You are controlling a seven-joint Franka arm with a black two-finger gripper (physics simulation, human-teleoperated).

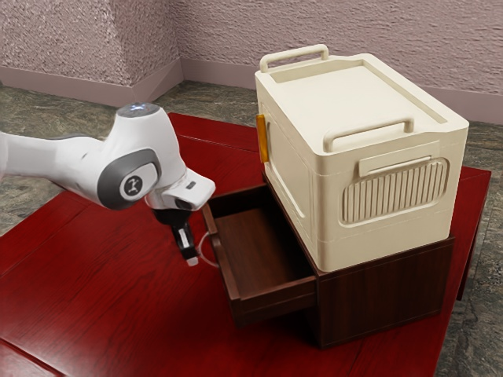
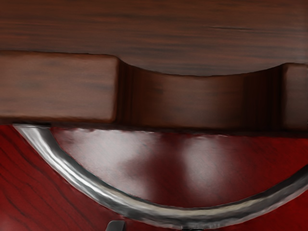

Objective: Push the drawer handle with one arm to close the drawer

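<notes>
In the exterior view, my gripper (image 1: 190, 258) points down at the outer side of the pulled-out drawer (image 1: 227, 269), right by its curved handle (image 1: 205, 256). The dark wooden drawer stands well out of its cabinet (image 1: 381, 302), and its inside looks bare. The wrist view looks down on the drawer front (image 2: 57, 86) with its scooped edge, and the metal handle (image 2: 91, 187) bows out from it. A small dark part of the gripper (image 2: 116, 225) shows just outside the handle's curve. Whether it touches the handle, I cannot tell.
A cream box (image 1: 377, 196) with two top rails and an orange latch (image 1: 262, 138) sits on the cabinet, beside and above the drawer. The red wooden table (image 1: 118, 298) lies under everything, with a textured wall (image 1: 228, 39) behind.
</notes>
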